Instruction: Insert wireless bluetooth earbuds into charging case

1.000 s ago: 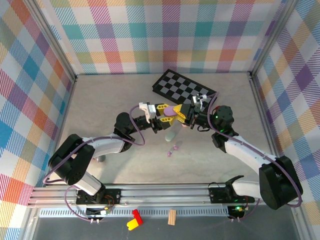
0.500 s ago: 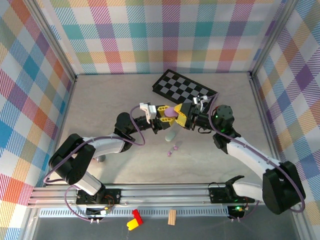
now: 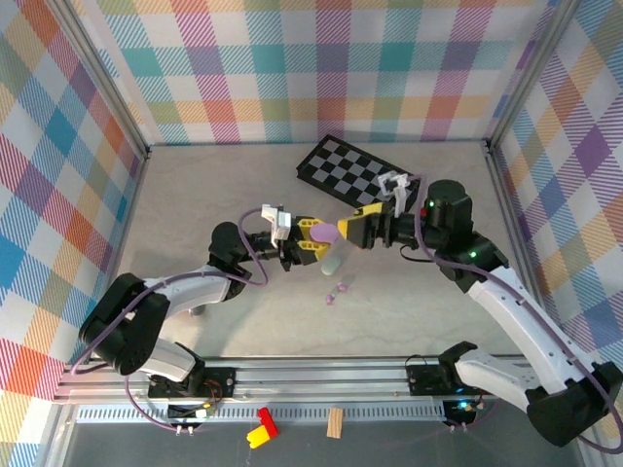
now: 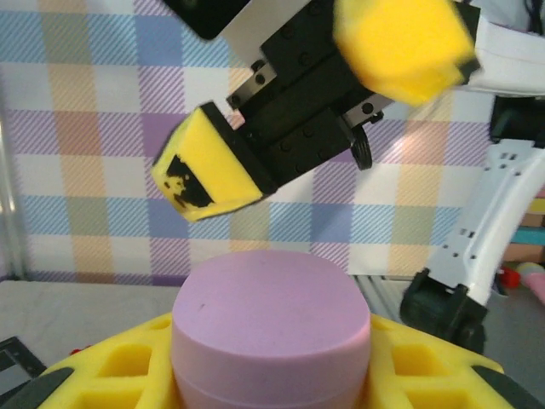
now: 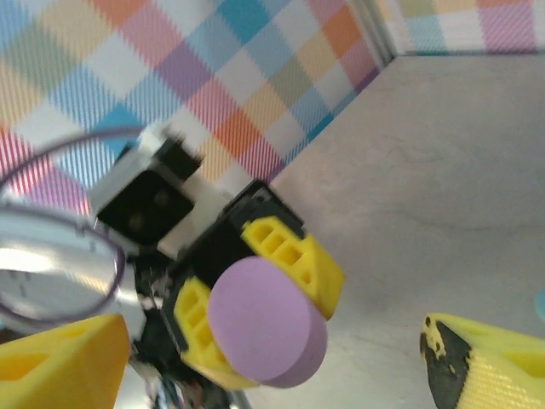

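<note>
A lilac pebble-shaped charging case (image 3: 324, 233) is held above the table with my left gripper (image 3: 315, 239) shut on it. In the left wrist view the case (image 4: 272, 324) sits closed between the yellow fingers (image 4: 111, 375). My right gripper (image 3: 352, 225) stands open just right of the case, facing it and not touching it. The right wrist view shows the case (image 5: 268, 319) beyond its spread fingertips (image 5: 477, 366). Two tiny purple earbuds (image 3: 337, 292) lie on the table below the grippers.
A pale greenish case (image 3: 334, 261) stands on the table under the lilac case. A checkerboard (image 3: 358, 173) lies at the back. Beyond the front rail lie a red and yellow block (image 3: 260, 426) and a wooden block (image 3: 335, 421).
My right gripper has let go of the lilac case, opened wide and drawn back to the right. The left gripper has shifted slightly left and nearer with the case.
</note>
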